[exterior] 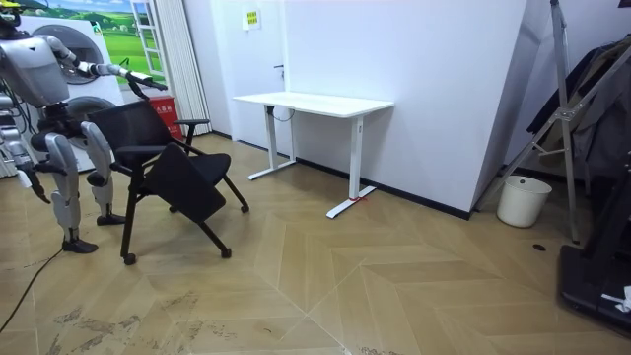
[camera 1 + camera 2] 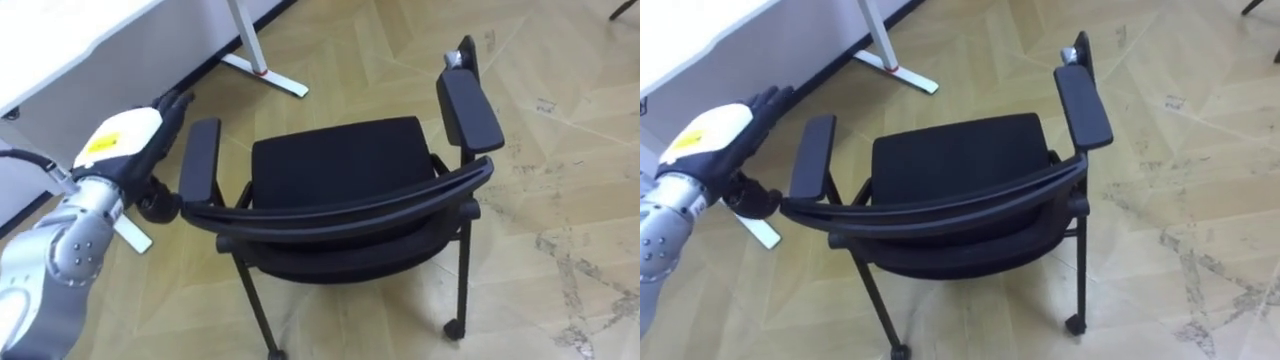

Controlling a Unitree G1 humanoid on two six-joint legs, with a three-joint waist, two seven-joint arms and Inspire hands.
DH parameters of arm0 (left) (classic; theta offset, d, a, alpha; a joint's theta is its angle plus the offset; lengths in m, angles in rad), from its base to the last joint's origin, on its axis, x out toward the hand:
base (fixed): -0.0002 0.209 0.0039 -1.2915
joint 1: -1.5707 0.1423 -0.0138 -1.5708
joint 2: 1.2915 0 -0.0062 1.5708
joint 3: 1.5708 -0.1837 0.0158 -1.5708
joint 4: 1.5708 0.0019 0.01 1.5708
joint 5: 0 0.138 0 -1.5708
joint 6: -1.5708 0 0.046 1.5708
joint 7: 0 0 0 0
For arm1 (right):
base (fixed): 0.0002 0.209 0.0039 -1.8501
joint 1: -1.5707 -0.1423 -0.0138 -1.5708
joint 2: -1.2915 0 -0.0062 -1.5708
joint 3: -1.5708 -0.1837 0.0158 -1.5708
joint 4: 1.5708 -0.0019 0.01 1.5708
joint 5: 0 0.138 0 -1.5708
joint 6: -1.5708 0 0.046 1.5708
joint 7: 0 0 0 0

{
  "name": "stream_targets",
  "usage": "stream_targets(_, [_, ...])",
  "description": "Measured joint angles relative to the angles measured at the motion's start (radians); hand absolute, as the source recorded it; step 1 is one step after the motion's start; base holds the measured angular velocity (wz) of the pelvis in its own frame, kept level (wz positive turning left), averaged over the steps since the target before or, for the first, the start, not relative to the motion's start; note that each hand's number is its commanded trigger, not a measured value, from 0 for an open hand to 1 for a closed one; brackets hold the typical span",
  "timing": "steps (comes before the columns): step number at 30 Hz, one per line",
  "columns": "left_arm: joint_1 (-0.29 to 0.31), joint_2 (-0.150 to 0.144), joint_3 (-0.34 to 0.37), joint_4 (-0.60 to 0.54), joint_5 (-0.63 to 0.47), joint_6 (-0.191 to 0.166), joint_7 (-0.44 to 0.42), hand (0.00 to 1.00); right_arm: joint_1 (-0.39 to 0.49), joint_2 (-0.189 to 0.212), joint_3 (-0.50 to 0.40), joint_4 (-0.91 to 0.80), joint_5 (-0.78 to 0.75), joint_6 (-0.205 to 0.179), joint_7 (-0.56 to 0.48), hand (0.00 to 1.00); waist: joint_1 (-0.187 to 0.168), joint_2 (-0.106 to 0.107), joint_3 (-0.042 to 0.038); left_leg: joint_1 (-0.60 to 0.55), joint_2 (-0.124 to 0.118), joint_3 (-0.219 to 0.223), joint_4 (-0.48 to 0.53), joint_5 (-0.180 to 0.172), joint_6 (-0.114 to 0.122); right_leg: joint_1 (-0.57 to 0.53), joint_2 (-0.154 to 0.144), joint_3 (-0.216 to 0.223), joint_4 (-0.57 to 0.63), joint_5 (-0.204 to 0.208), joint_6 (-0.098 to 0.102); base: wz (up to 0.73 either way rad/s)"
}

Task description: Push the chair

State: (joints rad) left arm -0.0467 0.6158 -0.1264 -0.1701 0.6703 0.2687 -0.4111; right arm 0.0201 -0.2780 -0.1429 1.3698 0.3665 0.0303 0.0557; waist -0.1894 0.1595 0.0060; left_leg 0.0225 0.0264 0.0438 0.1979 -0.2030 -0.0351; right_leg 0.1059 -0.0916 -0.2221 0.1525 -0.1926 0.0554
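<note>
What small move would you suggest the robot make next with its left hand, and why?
Probably ease the left hand inward against the chair's backrest: it lies open beside the left armrest, outside it, so it has little to push on, and the desk stands ahead to the left.

Your robot stands right behind chair [image 2: 340, 165], backrest [image 2: 345, 208] nearest it | left hand [image 2: 125, 145] just outside left armrest [image 2: 200, 160] | desk [image 2: 70, 40] beyond chair, to your left | bucket [image 1: 523, 200] on the floor, well off desk's room-view right
</note>
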Motion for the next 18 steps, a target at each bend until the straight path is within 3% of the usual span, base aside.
stream_targets(4, [-0.003,0.04,-0.04,-0.007,0.0,0.065,-0.149,0.0,-0.002,-0.013,0.003,-0.006,0.024,0.029,0.0,0.0,-0.008,0.014,0.0056,0.013,-0.003,0.0,-0.002,0.0,0.0,0.011,-0.005,0.003,0.0,-0.002,0.003,-0.02])
stream_targets(8, [-0.002,0.041,-0.04,-0.03,0.025,0.114,-0.287,0.0,-0.008,-0.013,0.002,-0.007,0.02,0.038,0.0,0.0,-0.003,0.009,0.0101,0.016,-0.005,0.0,-0.001,0.0,0.0,0.014,-0.007,0.001,0.0,-0.004,0.006,0.0])
stream_targets(11, [-0.009,0.041,-0.044,-0.053,0.043,0.141,-0.373,0.0,-0.02,-0.015,0.002,-0.006,0.019,0.046,-0.003,0.0,-0.003,0.005,0.0129,0.012,-0.007,0.001,0.004,0.0,0.0,0.012,-0.01,0.0,0.0,-0.005,0.007,0.0])
stream_targets(15, [-0.052,0.044,-0.065,-0.061,0.042,0.164,-0.456,0.0,-0.026,-0.016,0.002,-0.007,-0.01,0.055,-0.012,0.0,-0.001,0.011,0.0098,-0.009,-0.009,0.001,0.015,0.0,0.001,-0.001,-0.012,0.001,0.003,-0.005,0.007,0.02])
stream_targets(18, [-0.074,0.066,-0.086,-0.098,0.038,0.169,-0.516,0.0,-0.028,-0.016,0.002,-0.006,-0.032,0.055,-0.011,0.0,-0.001,0.014,0.0085,-0.025,-0.009,0.001,0.027,-0.001,0.001,-0.013,-0.013,0.003,0.007,-0.005,0.007,0.0])
